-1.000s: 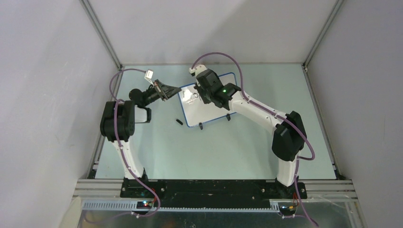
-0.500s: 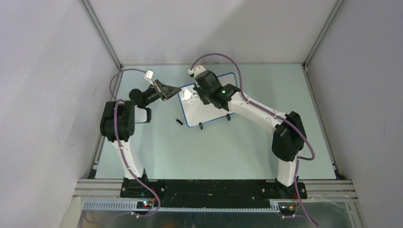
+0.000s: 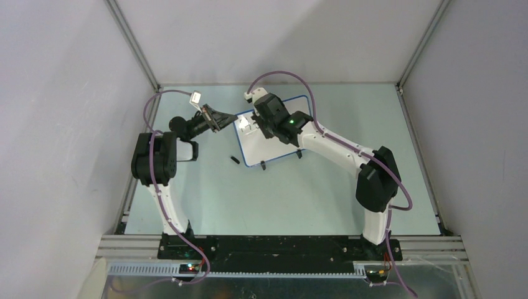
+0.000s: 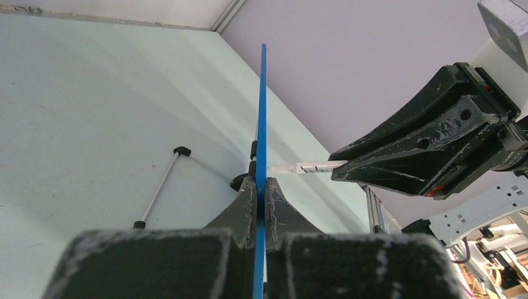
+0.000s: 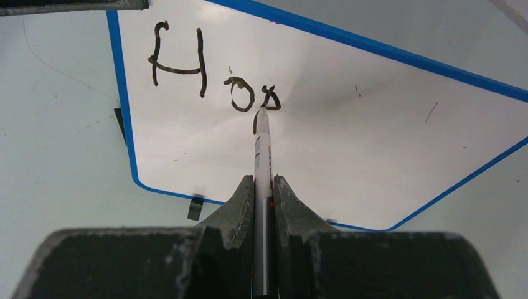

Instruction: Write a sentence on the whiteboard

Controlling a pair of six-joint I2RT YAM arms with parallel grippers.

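While the left gripper (image 4: pixel 260 184) is shut on the left edge of the whiteboard (image 5: pixel 373 137), which sits at the far middle of the table (image 3: pixel 280 199), the right gripper (image 5: pixel 264 180) clamps a marker (image 5: pixel 263 149) whose tip touches the board at the third letter of the sentence (image 5: pixel 201 68), which reads only "Hop".

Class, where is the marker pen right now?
In the right wrist view, the marker pen is clamped in the right end effector, its tip on the whiteboard at the third of the written letters.
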